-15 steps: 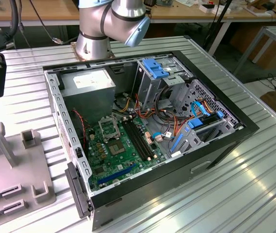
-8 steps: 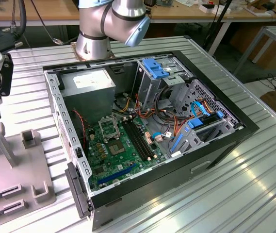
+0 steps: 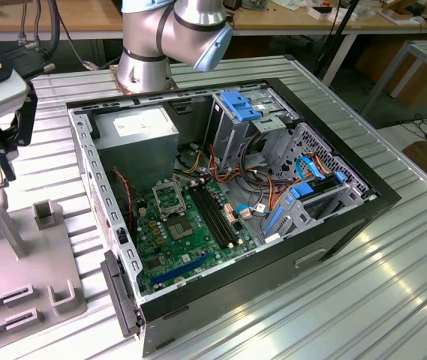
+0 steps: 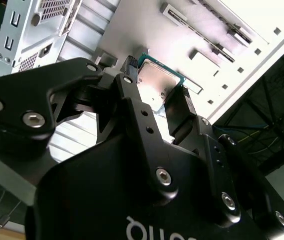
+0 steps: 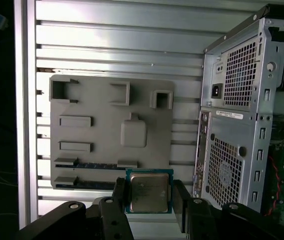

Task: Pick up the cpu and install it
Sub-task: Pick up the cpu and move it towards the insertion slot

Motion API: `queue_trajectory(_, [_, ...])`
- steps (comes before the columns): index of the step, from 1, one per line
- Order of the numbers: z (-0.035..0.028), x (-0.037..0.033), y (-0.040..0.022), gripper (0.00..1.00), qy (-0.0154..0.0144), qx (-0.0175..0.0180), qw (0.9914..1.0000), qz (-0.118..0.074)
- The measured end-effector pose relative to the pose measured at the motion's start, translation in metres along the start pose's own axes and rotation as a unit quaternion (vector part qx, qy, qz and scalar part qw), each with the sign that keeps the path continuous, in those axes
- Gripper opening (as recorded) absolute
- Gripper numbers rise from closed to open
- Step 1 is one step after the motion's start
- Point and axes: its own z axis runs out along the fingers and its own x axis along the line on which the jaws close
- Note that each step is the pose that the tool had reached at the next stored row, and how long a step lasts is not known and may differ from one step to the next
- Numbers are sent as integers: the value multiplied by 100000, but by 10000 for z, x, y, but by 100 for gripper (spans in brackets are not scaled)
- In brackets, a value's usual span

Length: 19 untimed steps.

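- One ribbed metal bench carries everything.
- One open computer case lies on it. The green board is inside, and the square socket frame sits on this board.
- A grey holder plate with raised blocks and slots lies just beside the case, at the exterior view's left.
- The black pincer hangs over this plate, near one edge of it and apart from the case.
- The cpu sits between the two fingers, which are clamped on its opposite sides. Its silver-grey top faces the first wrist camera.
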Motion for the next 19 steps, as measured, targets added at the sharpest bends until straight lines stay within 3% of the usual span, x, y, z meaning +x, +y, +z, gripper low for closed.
queue_trajectory(19, [7,-277,-13,47,-3,6,100000,3])
